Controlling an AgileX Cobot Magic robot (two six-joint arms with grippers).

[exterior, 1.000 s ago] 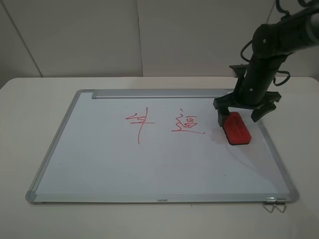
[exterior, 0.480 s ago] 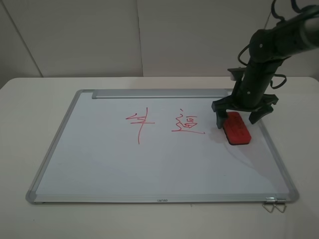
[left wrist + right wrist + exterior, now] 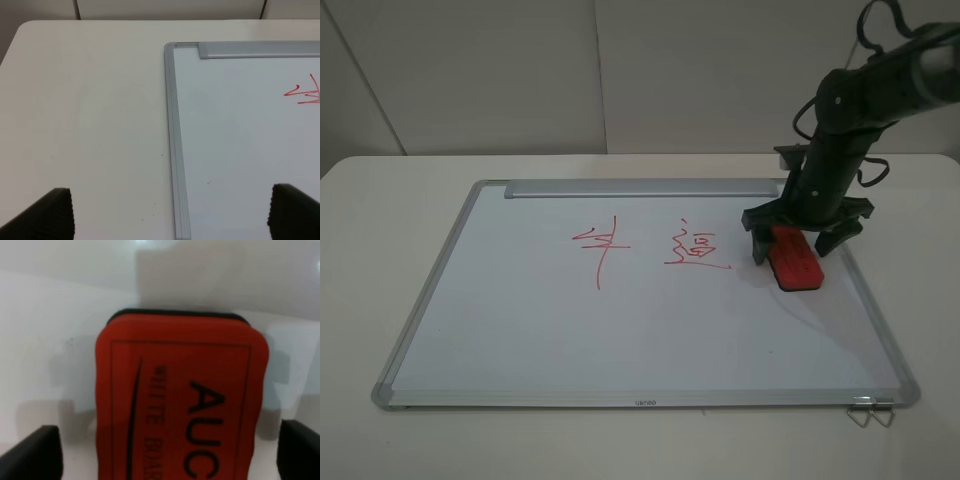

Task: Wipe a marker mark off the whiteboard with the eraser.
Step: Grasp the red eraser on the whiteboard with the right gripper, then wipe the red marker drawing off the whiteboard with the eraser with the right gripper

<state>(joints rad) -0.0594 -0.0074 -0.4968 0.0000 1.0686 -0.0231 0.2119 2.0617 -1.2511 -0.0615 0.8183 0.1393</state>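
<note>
Right claw (image 3: pixel 792 246) hangs with its jaws spread wide, straddling the eraser (image 3: pixel 794 260), which lies flat on the whiteboard (image 3: pixel 620 340) directly beneath, between the fingertips and not yet gripped. Nothing is wiped: the marker mark (image 3: pixel 598 247) stands whole, well off to the claw's left beyond the boxy character (image 3: pixel 695 248), so grasping, carrying and rubbing all remain.

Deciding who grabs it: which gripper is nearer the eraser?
Right. The right gripper straddles the eraser, jaws open on either side. The left gripper hangs over the whiteboard's opposite frame edge, with no eraser in its view.
</note>
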